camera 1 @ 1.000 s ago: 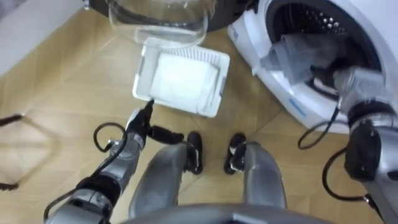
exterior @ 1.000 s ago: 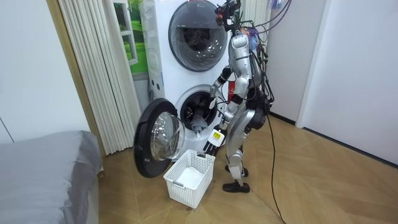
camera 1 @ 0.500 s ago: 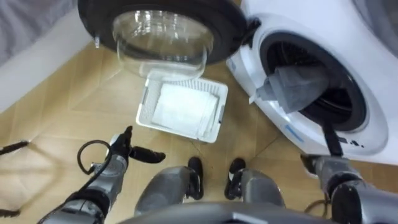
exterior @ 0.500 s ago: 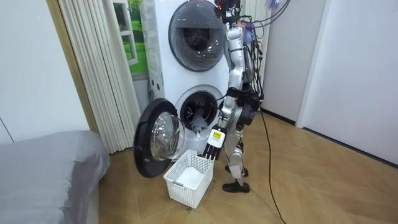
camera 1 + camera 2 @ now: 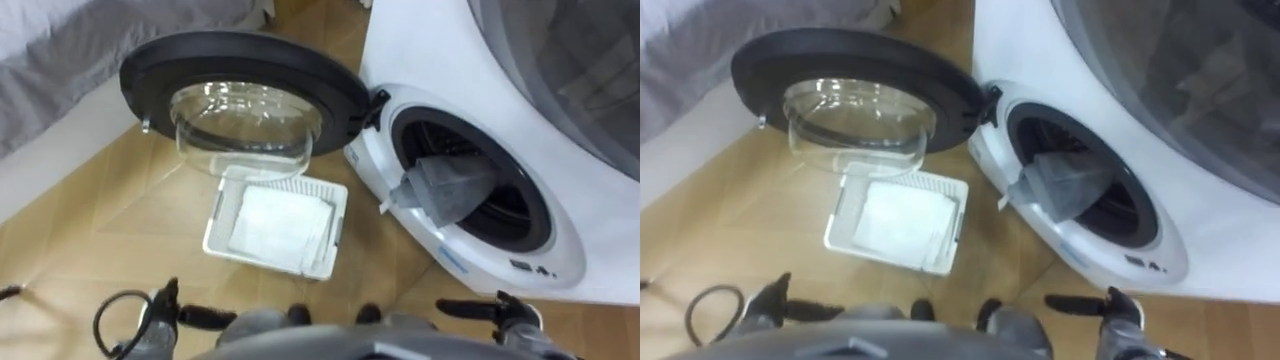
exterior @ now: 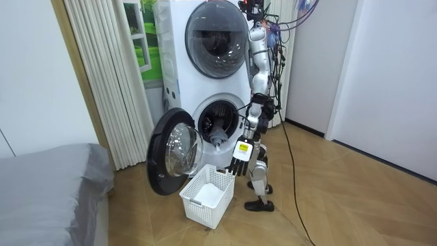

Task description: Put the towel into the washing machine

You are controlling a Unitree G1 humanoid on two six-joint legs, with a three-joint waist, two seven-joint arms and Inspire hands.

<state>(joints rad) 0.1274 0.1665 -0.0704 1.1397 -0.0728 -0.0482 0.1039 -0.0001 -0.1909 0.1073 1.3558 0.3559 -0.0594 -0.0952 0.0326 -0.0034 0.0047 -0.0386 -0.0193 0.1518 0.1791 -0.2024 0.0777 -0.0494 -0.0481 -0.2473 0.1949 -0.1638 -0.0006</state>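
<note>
As we look down from the head camera, we see the grey towel [image 5: 450,188] bunched in the mouth of the lower washing machine [image 5: 420,60], part of it inside the dark drum and its near edge resting on the rim of the opening. No hand touches it. The round door [image 5: 240,70] stands swung wide open to the left of the opening, its glass bowl facing us. Just below the door, a white basket [image 5: 215,222] sits on the wooden floor [image 5: 90,220] with a white cloth [image 5: 275,228] lying flat inside it. The left hand [image 5: 162,312] shows at the lower left, its fingers [image 5: 205,317] straight and apart, holding nothing. The right hand [image 5: 512,312] shows at the lower right, below the machine's front, its fingers [image 5: 460,306] likewise stretched out and empty. In the room view we find the robot standing upright in front of the machine, just right of the basket, with a grey bed [image 6: 48,184] well apart on that view's left.
</note>
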